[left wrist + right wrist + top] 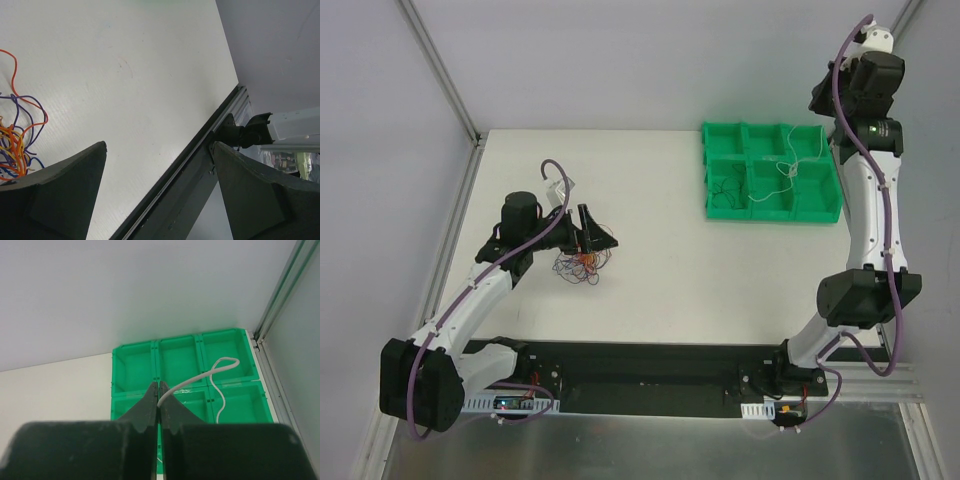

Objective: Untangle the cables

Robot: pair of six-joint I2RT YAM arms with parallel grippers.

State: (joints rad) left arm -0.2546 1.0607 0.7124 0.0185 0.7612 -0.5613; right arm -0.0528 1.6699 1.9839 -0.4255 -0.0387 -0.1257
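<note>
A knot of thin orange, red and blue-purple cables (578,264) lies on the white table left of centre. In the left wrist view the knot (17,145) shows at the left edge, beside the left finger. My left gripper (160,145) hangs just above and behind the knot, open wide with nothing between its fingers. My right gripper (158,386) is raised over the green tray (135,371) and is shut on one end of a white cable (220,362). That cable loops down into a tray compartment (788,168).
The green tray (708,170) with six compartments stands at the back right; a thin black cable (725,190) lies in its near-left compartment. The black base rail (165,195) runs along the near table edge. Frame posts and grey walls close in the sides.
</note>
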